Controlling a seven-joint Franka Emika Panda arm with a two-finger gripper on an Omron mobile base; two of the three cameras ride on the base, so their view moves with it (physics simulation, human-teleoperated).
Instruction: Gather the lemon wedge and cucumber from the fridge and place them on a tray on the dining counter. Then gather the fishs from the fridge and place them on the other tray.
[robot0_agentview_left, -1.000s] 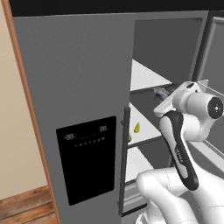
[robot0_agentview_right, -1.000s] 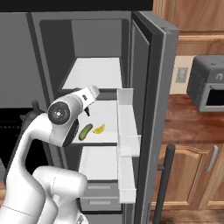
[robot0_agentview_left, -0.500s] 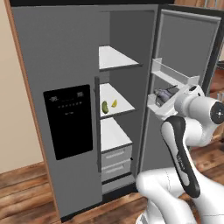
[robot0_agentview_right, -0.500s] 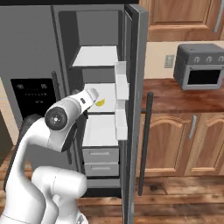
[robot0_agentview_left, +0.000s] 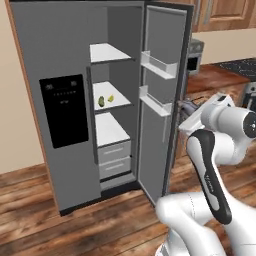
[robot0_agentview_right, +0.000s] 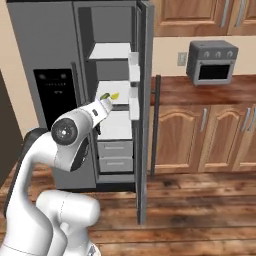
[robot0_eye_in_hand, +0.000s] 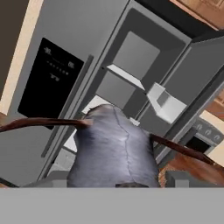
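The fridge (robot0_agentview_left: 60, 60) stands with its right door (robot0_agentview_left: 162, 115) swung wide. On its middle shelf lie the green cucumber (robot0_agentview_left: 101, 101) and the yellow lemon wedge (robot0_agentview_left: 110, 98), which also appear as cucumber (robot0_agentview_right: 105, 96) and lemon wedge (robot0_agentview_right: 115, 95) just beyond my hand. My gripper (robot0_eye_in_hand: 116, 179) is shut on a grey fish (robot0_eye_in_hand: 113, 148) with thin brown fins, held out in front of the fridge and well back from the shelves. The gripper (robot0_agentview_left: 184, 107) hangs right of the open door. The trays and dining counter are out of view.
White bins (robot0_agentview_left: 157, 65) hang on the inside of the open door, with drawers (robot0_agentview_left: 115, 157) low in the fridge. A toaster oven (robot0_agentview_right: 212, 62) sits on a wooden counter (robot0_agentview_right: 200, 90) over cabinets to the right. Wood floor lies before the fridge.
Both base views have pulled back and swung, so the fridge looks smaller and farther: the base has driven away from it. The hand keeps its hold on the fish.
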